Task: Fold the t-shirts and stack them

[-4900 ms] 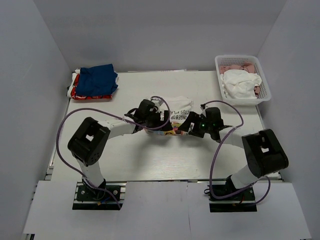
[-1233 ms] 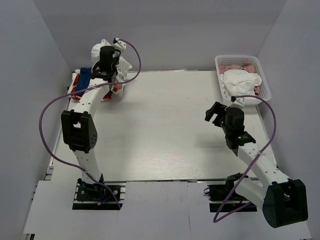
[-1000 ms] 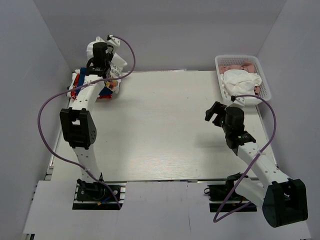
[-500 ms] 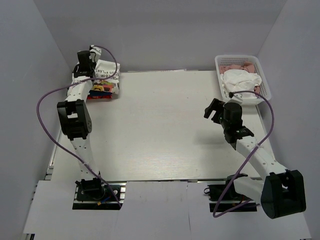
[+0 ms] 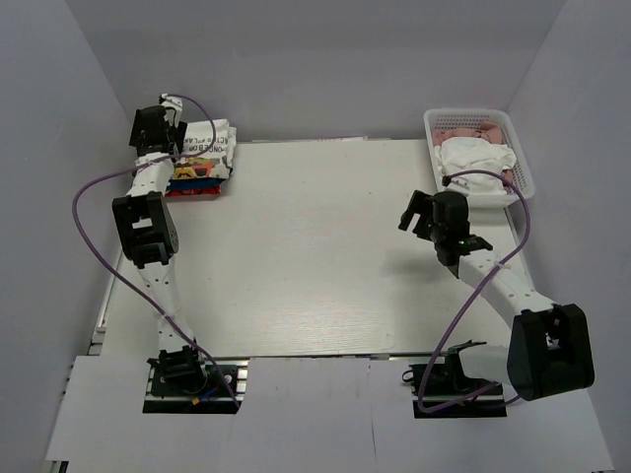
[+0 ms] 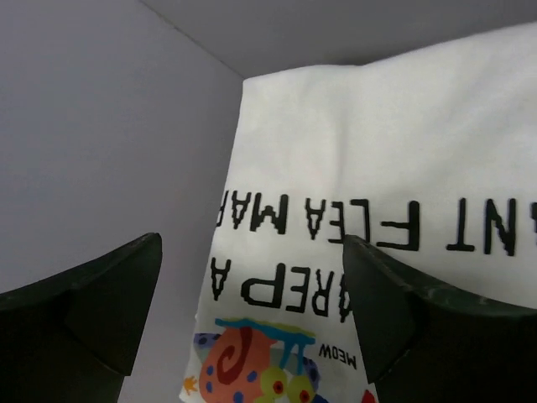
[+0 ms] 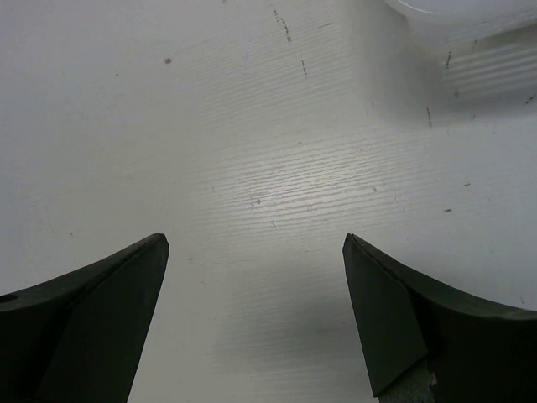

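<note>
You are looking at a white table (image 5: 325, 266) with a fine wood grain, boxed in by three plain pale grey walls: the back wall (image 5: 315, 59), the left wall (image 5: 49, 197) and the right wall (image 5: 592, 217). A flat white board (image 5: 325, 419) runs along the table's near edge. The light is soft and even. In your right wrist view it leaves a bright sheen (image 7: 285, 180) on the table, near a few small dark scuffs (image 7: 285, 25).
</note>
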Motion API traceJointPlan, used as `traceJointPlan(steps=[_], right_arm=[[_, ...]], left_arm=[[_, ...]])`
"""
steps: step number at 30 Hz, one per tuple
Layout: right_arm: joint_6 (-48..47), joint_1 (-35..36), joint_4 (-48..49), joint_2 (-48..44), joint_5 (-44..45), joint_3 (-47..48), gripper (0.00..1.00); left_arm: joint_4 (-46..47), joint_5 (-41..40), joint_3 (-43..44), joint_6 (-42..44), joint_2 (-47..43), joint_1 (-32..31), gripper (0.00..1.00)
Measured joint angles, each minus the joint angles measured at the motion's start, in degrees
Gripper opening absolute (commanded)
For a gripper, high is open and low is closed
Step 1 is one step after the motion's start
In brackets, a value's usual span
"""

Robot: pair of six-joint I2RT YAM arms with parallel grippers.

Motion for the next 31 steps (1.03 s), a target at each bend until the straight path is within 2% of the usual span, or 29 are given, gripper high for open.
traceJointPlan(steps=[10, 17, 21, 25, 29, 31], right_arm=[[0.0, 0.0, -1.2, -1.0, -1.1, 1.0, 0.9], [0.3, 0.0, -0.7, -9.7, -1.9, -1.0, 0.9], [1.5, 0.0, 0.1, -12.0, -3.7, -3.1, 0.9], [2.9, 0.0, -0.6, -12.1, -5.7, -4.1, 0.9], [3.0, 0.0, -1.4, -14.4, -7.1, -6.1, 0.9], [2.8, 0.0, -0.3, -16.5, -8.7, -8.7, 0.9]], left_arm=[[2.2, -8.0, -1.6, -11.6, -2.7, 1.3, 1.0], [-7.1, 0.8, -2.7, -26.5, -12.4, 0.5, 1.0], [-4.0, 6.8, -15.8, -39.8, -27.6, -3.5, 1.0], [3.9, 11.9, -33.6, -51.7, -43.7, -12.1, 1.0], [9.7, 18.6, -50.2, -58.2, -52.4, -22.5, 1.0], [13.9, 23.4, -62.2, -60.6, -56.2, -26.1, 1.0]])
